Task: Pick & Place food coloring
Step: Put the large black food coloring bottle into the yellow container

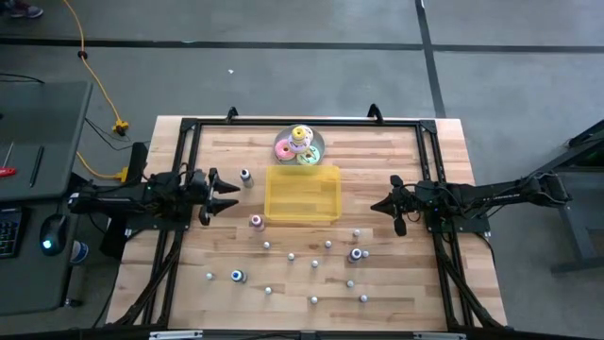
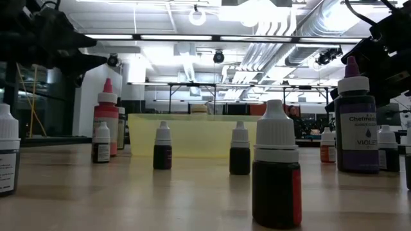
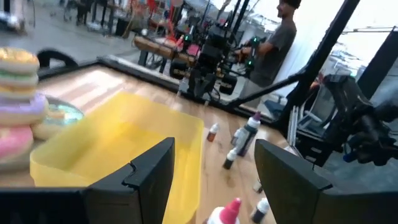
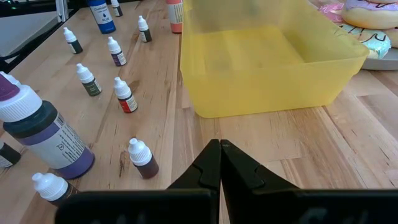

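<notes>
The food coloring bottles [image 1: 321,260] stand upright and scattered on the near half of the wooden table. Among them are a pink one [image 1: 256,221], a large violet one [image 4: 43,134] and small dark ones [image 2: 162,149]. My left gripper [image 1: 226,195] hovers open at the table's left, pointing level toward the yellow tray [image 3: 118,143]; nothing is between its fingers. At the table's right my right gripper [image 4: 219,149] is shut and empty, tipped slightly down toward the tray, with small bottles [image 4: 142,160] close beside it.
The translucent yellow tray [image 1: 302,194] sits mid-table between the two grippers. Behind it a plate with stacked pastel rings [image 1: 300,144] stands at the far edge. One bottle [image 1: 245,176] stands alone near the left gripper. A person [image 3: 280,37] stands beyond the table.
</notes>
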